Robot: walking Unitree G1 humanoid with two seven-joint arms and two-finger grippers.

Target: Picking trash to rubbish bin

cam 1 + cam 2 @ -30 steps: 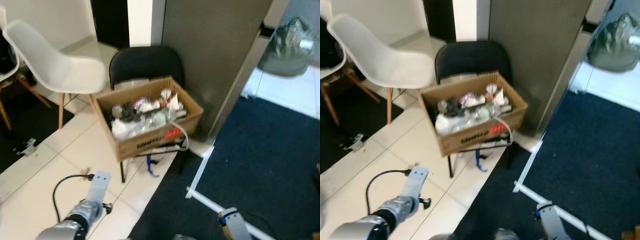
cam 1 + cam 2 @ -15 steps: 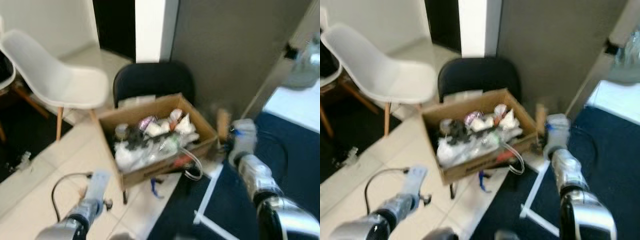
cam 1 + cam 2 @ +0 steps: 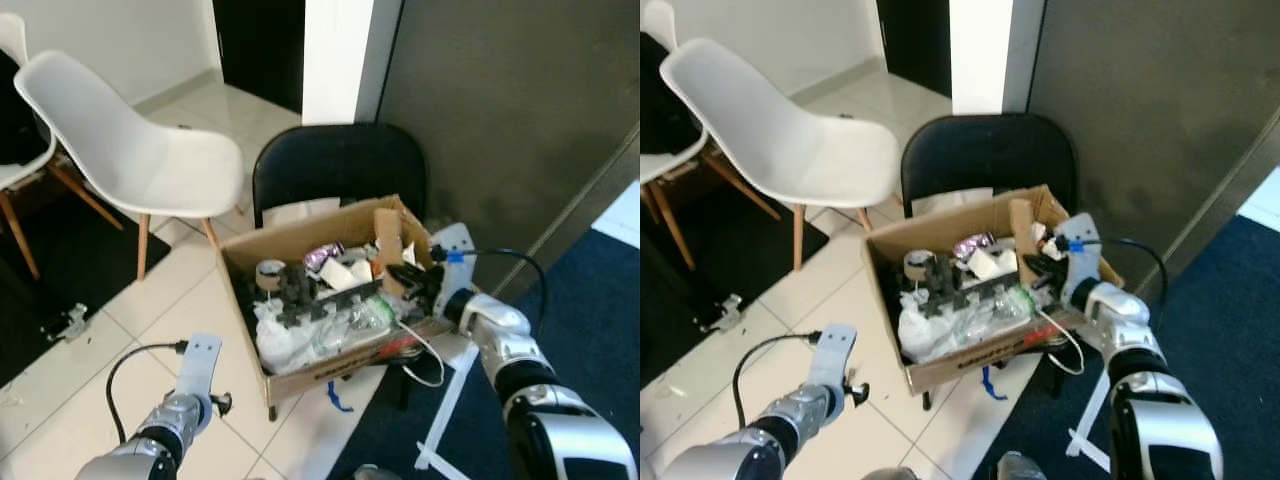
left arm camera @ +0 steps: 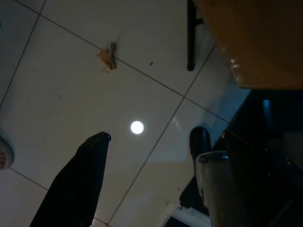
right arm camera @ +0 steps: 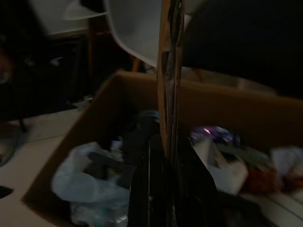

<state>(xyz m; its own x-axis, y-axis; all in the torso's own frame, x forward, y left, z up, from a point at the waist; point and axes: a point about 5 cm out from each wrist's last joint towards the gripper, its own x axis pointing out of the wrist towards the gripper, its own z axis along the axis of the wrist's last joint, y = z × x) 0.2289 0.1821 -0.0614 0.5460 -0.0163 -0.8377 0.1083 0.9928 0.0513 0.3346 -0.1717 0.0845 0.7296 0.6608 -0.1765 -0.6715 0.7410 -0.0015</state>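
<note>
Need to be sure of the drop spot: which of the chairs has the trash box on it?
The black chair against the dark wall carries the cardboard box. The right gripper holds a cardboard piece over it. The nearer white chair carries nothing.

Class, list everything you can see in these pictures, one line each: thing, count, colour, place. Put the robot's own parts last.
Cardboard box: one, brown, full of mixed trash, resting on the black chair.
Black chair: one, against the grey wall, under the box.
White chairs: two, wooden legs, to the robot's left of the black chair.
Cardboard piece: one, brown, upright over the box's right side.
Paper scrap: one, brownish, on the white floor tiles.
Carpet: dark blue, to the robot's right.
Left gripper: black fingers apart, hanging low over the floor.
Right gripper: black fingers shut on the cardboard piece, at the box's right edge.
</note>
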